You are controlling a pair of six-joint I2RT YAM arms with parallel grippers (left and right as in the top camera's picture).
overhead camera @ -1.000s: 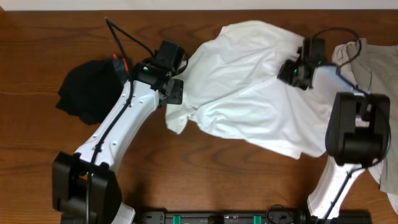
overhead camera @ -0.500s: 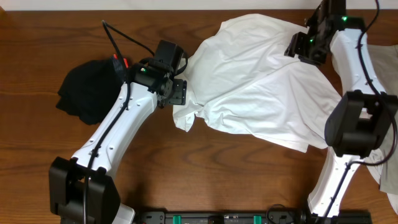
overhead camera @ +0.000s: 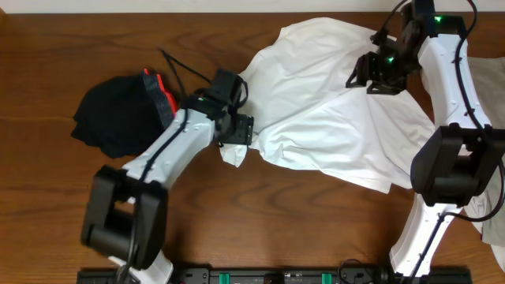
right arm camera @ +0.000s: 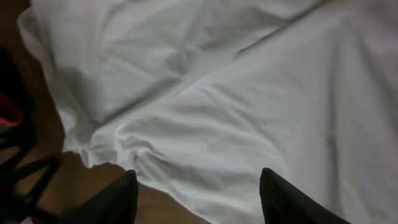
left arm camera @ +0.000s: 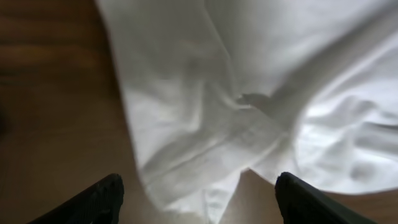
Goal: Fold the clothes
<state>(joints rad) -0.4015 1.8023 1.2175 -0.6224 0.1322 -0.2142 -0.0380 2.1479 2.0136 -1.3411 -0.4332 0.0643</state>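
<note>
A crumpled white shirt (overhead camera: 323, 110) lies spread over the middle and right of the table. Its near-left sleeve (overhead camera: 234, 153) is bunched up. My left gripper (overhead camera: 239, 130) hovers over that sleeve, open, with nothing between its fingers. In the left wrist view the sleeve's folds (left arm camera: 205, 130) lie under the wide-apart gripper (left arm camera: 199, 208). My right gripper (overhead camera: 369, 77) hangs open above the shirt's far right part. In the right wrist view white cloth (right arm camera: 236, 93) fills the space below the empty gripper (right arm camera: 199, 202).
A black garment (overhead camera: 114, 117) with a red patch (overhead camera: 160, 93) is heaped at the left. A grey-beige garment (overhead camera: 483, 79) lies along the right edge, partly under the right arm. Bare wooden table (overhead camera: 237, 229) runs along the front.
The right gripper opened and let go of the shirt after pulling it toward the far right, then shifted slightly left. The left gripper moved right and nearer, over the sleeve.
</note>
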